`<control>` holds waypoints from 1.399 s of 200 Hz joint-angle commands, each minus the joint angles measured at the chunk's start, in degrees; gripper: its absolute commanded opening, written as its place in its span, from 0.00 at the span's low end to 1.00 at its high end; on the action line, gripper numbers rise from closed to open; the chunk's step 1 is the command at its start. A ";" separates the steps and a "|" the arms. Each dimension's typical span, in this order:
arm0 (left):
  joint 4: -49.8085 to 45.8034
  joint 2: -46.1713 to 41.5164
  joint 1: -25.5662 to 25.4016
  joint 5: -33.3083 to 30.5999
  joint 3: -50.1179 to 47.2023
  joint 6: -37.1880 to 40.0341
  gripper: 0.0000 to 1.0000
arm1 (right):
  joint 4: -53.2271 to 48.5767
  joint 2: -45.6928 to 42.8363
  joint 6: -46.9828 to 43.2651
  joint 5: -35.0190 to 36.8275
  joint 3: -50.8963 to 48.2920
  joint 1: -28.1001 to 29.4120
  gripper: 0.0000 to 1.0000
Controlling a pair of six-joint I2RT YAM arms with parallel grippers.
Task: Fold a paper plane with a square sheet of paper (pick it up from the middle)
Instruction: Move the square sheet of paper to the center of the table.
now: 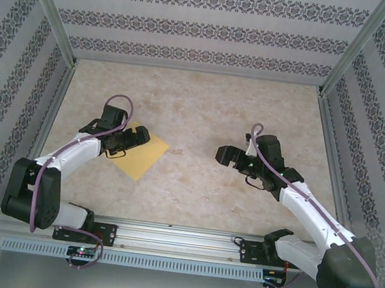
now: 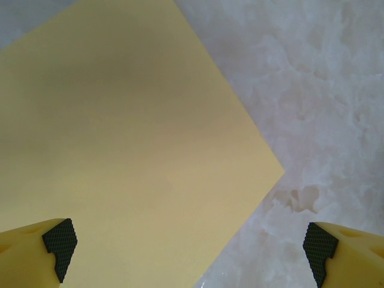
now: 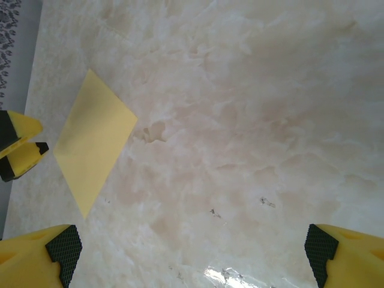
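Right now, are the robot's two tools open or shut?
Left tool: open, holding nothing, over the yellow paper.
Right tool: open, holding nothing.

My views are bright and even, with a soft shadow on the paper (image 2: 126, 78) under my left wrist and glare on the table (image 3: 225, 275).

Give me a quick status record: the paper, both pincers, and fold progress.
paper: square sheet of paper, flat on the table, left of centre, no folds
left pincer: open, above the sheet, one finger over paper and one over table, nothing held
right pincer: open, over bare table, apart from the sheet
folding: not started
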 commanded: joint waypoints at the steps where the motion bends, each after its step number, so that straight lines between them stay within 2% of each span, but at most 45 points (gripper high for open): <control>1: -1.66 -0.29 -1.51 -1.16 -2.72 -3.61 1.00 | -1.41 -0.82 1.26 2.05 -1.94 1.09 0.98; 36: 0.88 0.24 -4.91 0.16 -6.39 -8.78 1.00 | -1.16 0.91 2.13 1.80 -2.67 1.74 0.98; 55: 1.29 0.47 -6.98 -1.61 -7.96 -11.97 1.00 | -1.00 1.63 2.28 2.04 -2.65 2.78 0.98; 92: 8.87 2.94 -12.17 -1.37 -11.11 -19.96 1.00 | -0.98 1.74 3.73 4.49 -3.19 5.58 0.98; 144: 15.71 9.31 -21.24 -1.63 -8.14 -28.55 1.00 | -0.74 1.27 6.04 7.35 -3.73 9.19 0.98; 176: 16.46 8.82 -25.80 -3.10 -3.60 -28.79 1.00 | 0.48 1.57 7.97 9.76 -3.58 11.57 0.98; 195: 11.31 3.30 -26.16 -7.97 -3.06 -27.37 1.00 | 1.29 2.97 9.24 10.66 -2.28 13.42 0.97; 234: -4.61 -15.40 -25.30 -23.83 -6.01 -22.02 1.00 | 3.29 11.49 11.41 13.63 4.06 20.22 0.93; 256: -7.91 -25.58 -23.35 -27.66 -9.37 -18.11 1.00 | 3.28 19.66 12.29 15.63 10.50 24.12 0.88; 280: -11.61 -32.54 -21.90 -31.52 -11.54 -16.70 1.00 | 1.86 27.50 13.80 17.94 17.26 27.22 0.86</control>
